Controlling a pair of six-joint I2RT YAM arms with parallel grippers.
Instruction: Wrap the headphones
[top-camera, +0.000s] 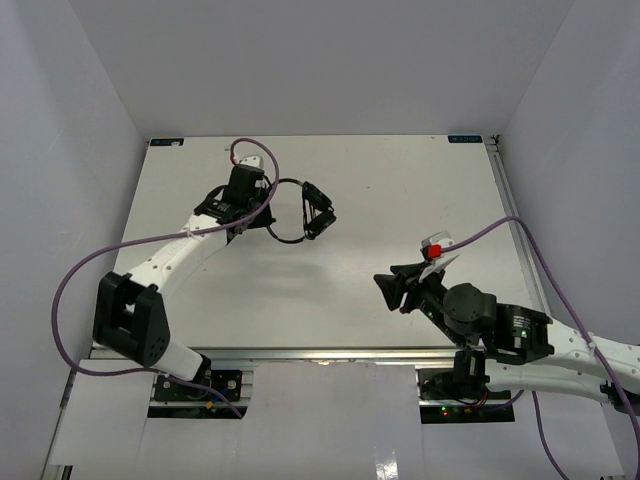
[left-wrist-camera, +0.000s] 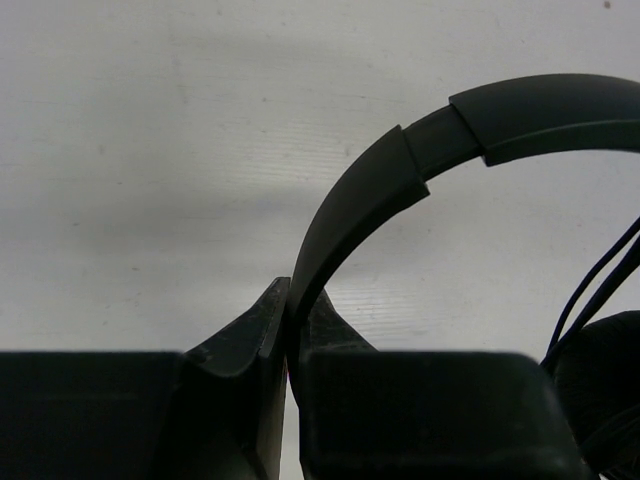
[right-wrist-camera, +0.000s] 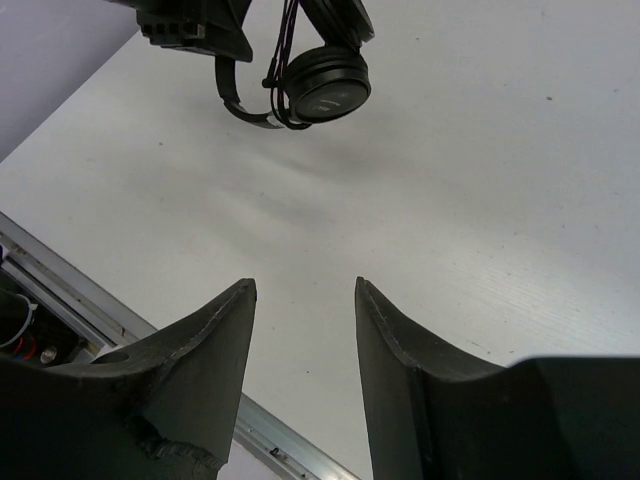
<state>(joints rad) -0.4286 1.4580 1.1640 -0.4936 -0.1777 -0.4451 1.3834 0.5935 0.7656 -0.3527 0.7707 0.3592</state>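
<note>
The black headphones (top-camera: 318, 215) hang well above the white table (top-camera: 420, 180) at the back left. Their two earcups are folded together, with the thin cord wound beside them. My left gripper (top-camera: 266, 212) is shut on the thin headband (left-wrist-camera: 400, 160), which rises from between its fingers and arcs to the right. An earcup (left-wrist-camera: 605, 390) and strands of cord (left-wrist-camera: 590, 290) show at the right edge of the left wrist view. My right gripper (top-camera: 388, 287) hovers at the front right, well away from the headphones (right-wrist-camera: 322, 82). It is open (right-wrist-camera: 305, 285) with nothing between its fingers.
A metal rail (top-camera: 300, 352) runs along the table's near edge and shows under the right fingers (right-wrist-camera: 270, 440). Purple robot cables (top-camera: 75, 275) loop beside both arms. White walls enclose the table on three sides.
</note>
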